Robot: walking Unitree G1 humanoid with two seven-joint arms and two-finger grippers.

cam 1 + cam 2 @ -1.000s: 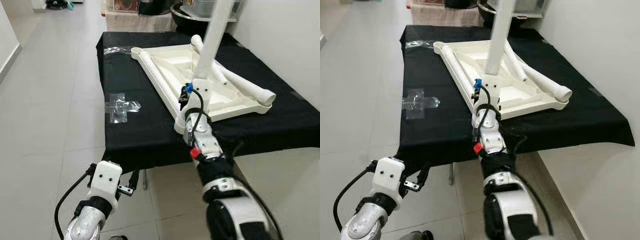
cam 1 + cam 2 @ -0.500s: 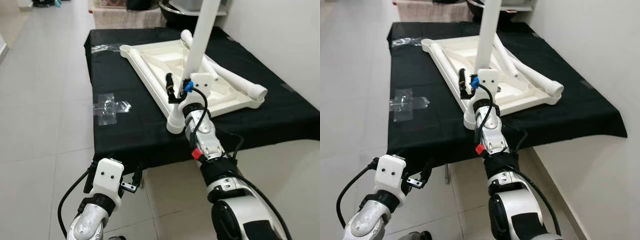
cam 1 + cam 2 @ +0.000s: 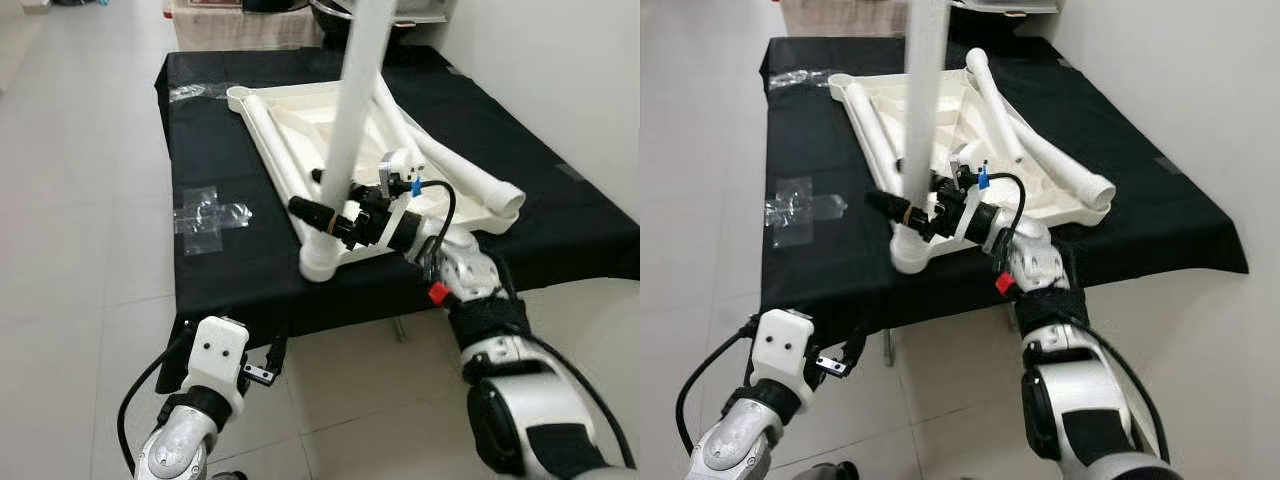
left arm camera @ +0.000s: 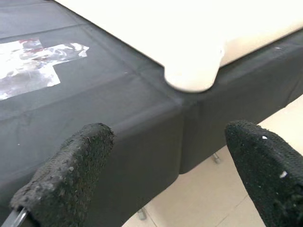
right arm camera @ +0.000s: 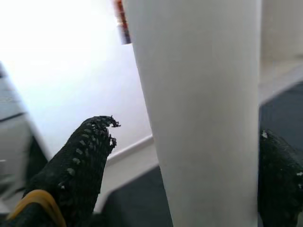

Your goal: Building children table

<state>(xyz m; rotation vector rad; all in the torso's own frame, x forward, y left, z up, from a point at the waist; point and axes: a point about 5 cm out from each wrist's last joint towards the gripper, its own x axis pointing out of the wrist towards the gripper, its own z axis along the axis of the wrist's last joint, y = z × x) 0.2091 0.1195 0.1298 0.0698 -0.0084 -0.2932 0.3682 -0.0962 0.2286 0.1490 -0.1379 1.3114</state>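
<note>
A white children's table top (image 3: 300, 120) lies upside down on a black-clothed table (image 3: 230, 270). A white table leg (image 3: 355, 90) stands nearly upright, its foot in the top's near corner socket (image 3: 322, 258). My right gripper (image 3: 325, 212) reaches in sideways from the right and is open around this leg just above the socket; in the right wrist view one finger (image 5: 85, 156) lies on each side of the leg (image 5: 199, 109). Other loose legs (image 3: 450, 165) lie across the top. My left gripper (image 4: 168, 135) hangs open in front of the table's front edge.
Strips of clear tape are stuck on the cloth left of the table top, another (image 3: 195, 92) farther back. A white wall runs along the right. Tiled floor spreads to the left and in front. A dark bowl (image 3: 330, 15) sits beyond the far end.
My right gripper has turned sideways and risen. The camera has shifted too. The left arm has stayed low.
</note>
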